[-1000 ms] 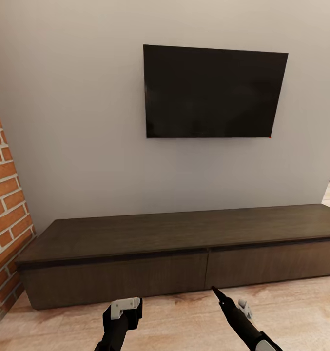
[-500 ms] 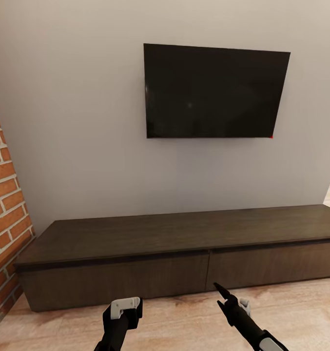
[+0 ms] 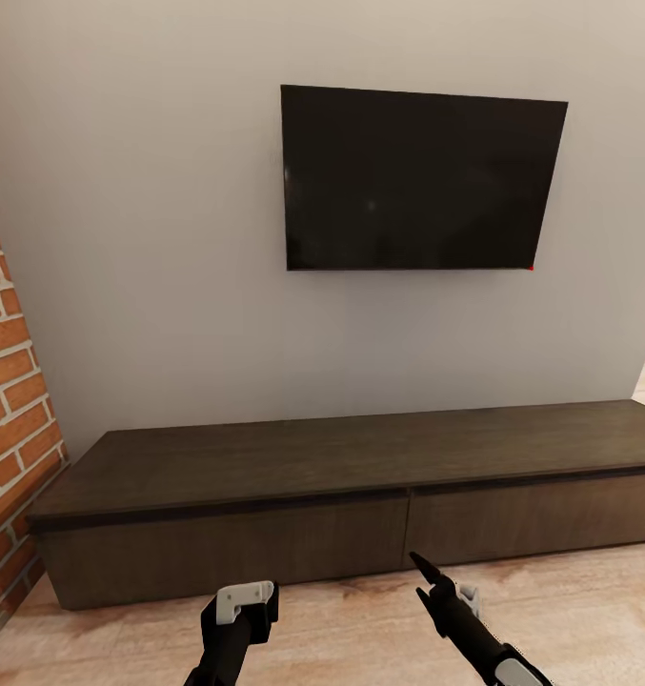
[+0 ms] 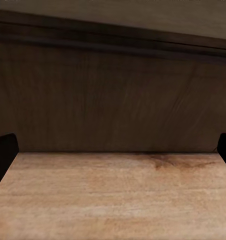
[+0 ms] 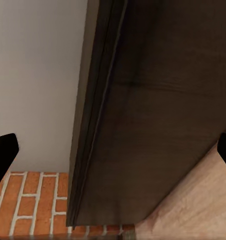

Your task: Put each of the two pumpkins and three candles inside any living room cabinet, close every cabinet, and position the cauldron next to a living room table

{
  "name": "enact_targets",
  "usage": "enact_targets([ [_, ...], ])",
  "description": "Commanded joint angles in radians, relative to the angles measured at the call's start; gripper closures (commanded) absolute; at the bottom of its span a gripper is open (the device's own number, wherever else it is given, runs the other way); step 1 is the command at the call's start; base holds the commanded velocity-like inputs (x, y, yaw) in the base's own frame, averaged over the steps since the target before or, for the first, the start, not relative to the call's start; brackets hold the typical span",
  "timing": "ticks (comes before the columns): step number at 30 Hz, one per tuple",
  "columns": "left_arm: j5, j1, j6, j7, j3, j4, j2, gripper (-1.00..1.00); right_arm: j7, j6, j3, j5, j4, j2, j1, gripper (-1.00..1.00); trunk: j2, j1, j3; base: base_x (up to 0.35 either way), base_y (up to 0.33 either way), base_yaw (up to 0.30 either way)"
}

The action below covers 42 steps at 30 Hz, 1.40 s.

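Note:
The long, low dark brown cabinet (image 3: 360, 495) stands against the grey wall, with both flat drawer fronts shut. My left gripper (image 3: 242, 610) hovers low over the floor in front of the left drawer front (image 4: 113, 95). It is open, fingertips (image 4: 3, 155) wide apart with nothing between them. My right gripper (image 3: 425, 576) is near the seam between the two drawers, tilted and pointing at the cabinet (image 5: 158, 115). It is also open and empty. Pumpkins, candles, cauldron and table are out of view.
A black TV (image 3: 422, 179) hangs on the wall above the cabinet. A red brick wall (image 3: 8, 419) juts out at the left end. Light wood-plank floor (image 3: 570, 600) runs along the cabinet's front, with a doorway gap at the far right.
My right gripper has shifted slightly left and closer to the cabinet front. The head view nudged a little at first. The left arm and the cabinet are unchanged.

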Motion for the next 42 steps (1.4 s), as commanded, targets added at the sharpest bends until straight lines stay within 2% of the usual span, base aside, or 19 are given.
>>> enact_targets([
  [1,0.007,0.000,0.004,0.006,-0.001,-0.003,0.000,-1.00,0.001,0.010,0.000,-0.009,0.000,0.004,-0.002,-1.00,0.000,0.000,-0.001,0.000,0.000,0.000],
  [5,0.007,0.000,0.005,0.006,-0.001,-0.005,0.000,-1.00,-0.011,0.015,0.001,-0.009,-0.008,0.030,-0.049,-1.00,0.000,0.000,-0.001,0.000,0.000,0.000],
  [11,0.007,0.000,0.006,0.006,-0.001,-0.006,0.000,-1.00,-0.155,0.016,0.000,-0.011,-0.012,0.057,-0.131,-1.00,0.000,0.000,-0.001,0.000,0.000,0.000],
  [17,0.007,0.000,0.006,0.006,-0.002,-0.012,0.000,-1.00,-0.222,0.015,-0.003,-0.014,-0.009,0.074,-0.163,-1.00,0.000,0.000,-0.001,0.000,0.000,0.000],
  [21,0.007,0.000,0.006,0.006,-0.002,-0.012,0.000,-1.00,-0.264,0.015,-0.002,-0.065,-0.004,0.078,-0.167,-1.00,0.000,0.000,-0.001,0.099,0.045,0.000],
  [24,0.007,0.000,0.006,0.006,-0.001,-0.010,0.000,-1.00,-0.279,0.016,-0.003,-0.086,-0.003,0.075,-0.167,-1.00,0.000,0.000,-0.001,0.146,0.095,0.000],
  [31,0.006,0.000,0.007,0.006,-0.001,-0.008,0.000,-1.00,-0.289,0.018,-0.004,-0.102,-0.002,0.070,-0.168,-1.00,0.000,0.000,-0.001,0.050,0.026,0.000],
  [36,0.006,0.000,0.007,0.007,-0.002,-0.006,0.000,-1.00,-0.290,0.069,-0.007,-0.144,0.001,0.066,-0.168,-1.00,0.000,0.000,-0.001,0.111,0.003,0.000],
  [42,0.005,0.000,0.009,0.007,-0.002,-0.005,0.000,-1.00,-0.292,0.092,-0.008,-0.161,0.004,0.065,-0.168,-1.00,0.000,0.000,-0.001,0.115,0.010,0.000],
])
